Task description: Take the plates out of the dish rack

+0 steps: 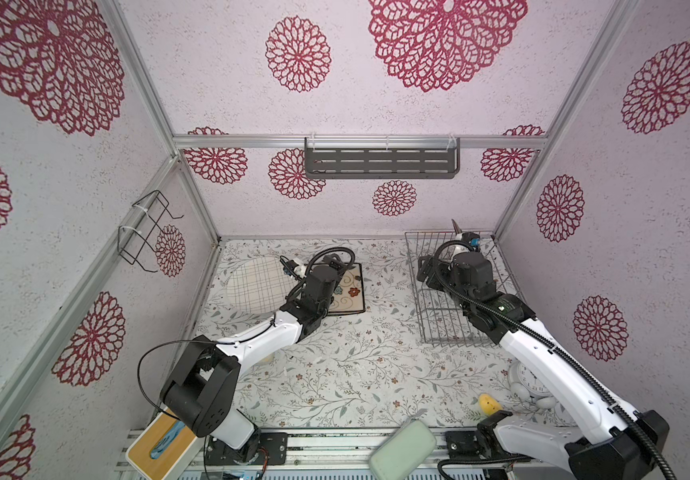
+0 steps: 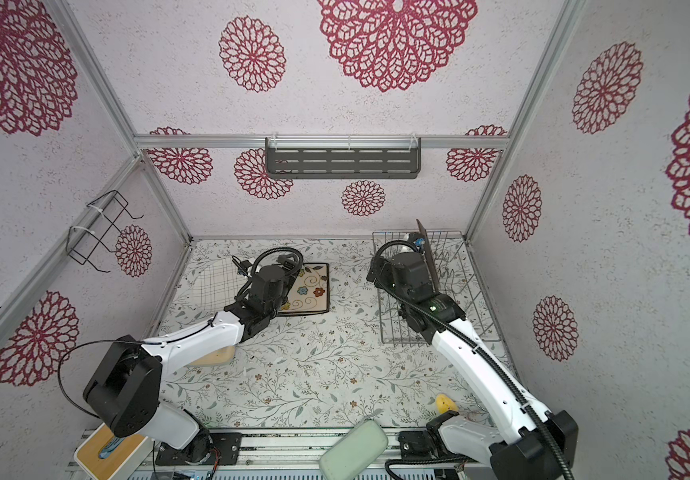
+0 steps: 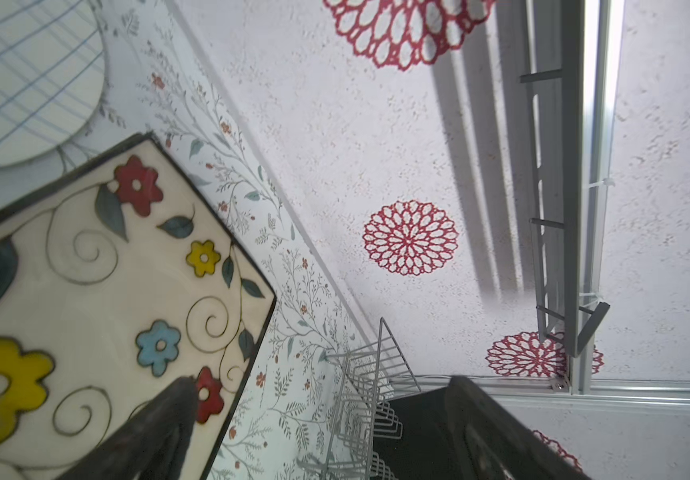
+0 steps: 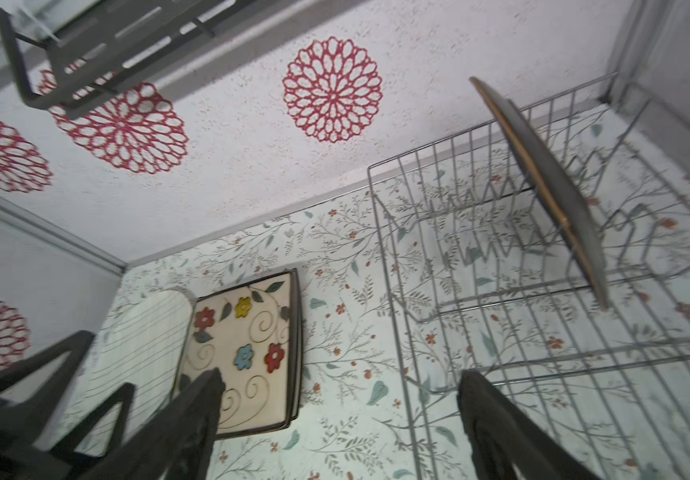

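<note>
Step in hand: going for the last plate.

- The dish rack sits at the table's back right corner. It holds one plate only, the dark brown plate, on edge and tilted among the prongs.
- The right gripper hovers high above the rack's left side, still short of that plate, jaws wide, nothing held.
- Well apart from the rack, the round grid plate and the floral plate lie flat, just beside each other. Can't tell if others lie under the floral one.
- The left gripper hangs over the floral plate, wide, empty.

Next, I reckon: the right jaws straddle the dark plate's upper edge, close, and lift clear of the prongs.
</note>
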Controlling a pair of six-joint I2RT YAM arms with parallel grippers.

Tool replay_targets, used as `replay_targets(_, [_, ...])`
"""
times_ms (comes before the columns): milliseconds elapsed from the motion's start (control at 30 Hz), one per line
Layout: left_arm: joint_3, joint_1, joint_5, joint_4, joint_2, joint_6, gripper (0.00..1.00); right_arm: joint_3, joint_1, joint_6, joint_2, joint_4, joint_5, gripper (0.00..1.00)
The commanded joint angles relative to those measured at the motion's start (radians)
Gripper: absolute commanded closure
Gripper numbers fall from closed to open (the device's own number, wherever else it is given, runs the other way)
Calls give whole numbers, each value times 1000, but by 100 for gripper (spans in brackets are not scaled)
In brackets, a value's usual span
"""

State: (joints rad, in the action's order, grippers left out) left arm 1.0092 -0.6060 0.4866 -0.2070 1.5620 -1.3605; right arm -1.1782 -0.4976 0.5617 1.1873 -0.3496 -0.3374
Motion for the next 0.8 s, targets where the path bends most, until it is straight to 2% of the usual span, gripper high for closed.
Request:
replay_targets(0, [88, 7, 18, 83, -23, 183, 3, -105, 11, -172, 78, -164, -210, 8])
replay_targets(100, [156, 9, 56, 209, -25, 268, 3, -185, 34, -282, 170, -238, -330, 6])
replay_targets(133, [165, 6, 107, 252, -34, 287, 3, -211, 48, -313, 204, -261, -354, 6])
replay_targets(233, [133, 3, 195, 260, -77, 348, 3, -281, 88, -375, 287, -310, -377, 8])
replay_targets(333, [132, 17, 219, 303, -118, 409, 3, -313, 119, -420, 344, -312, -404, 11])
replay_targets(533, [151, 62, 95, 333, -149, 487, 3, -374, 178, -461, 454, -306, -420, 22])
replay_targets(767, [175, 97, -6, 345, -129, 506, 3, -371, 219, -517, 515, -220, -454, 34])
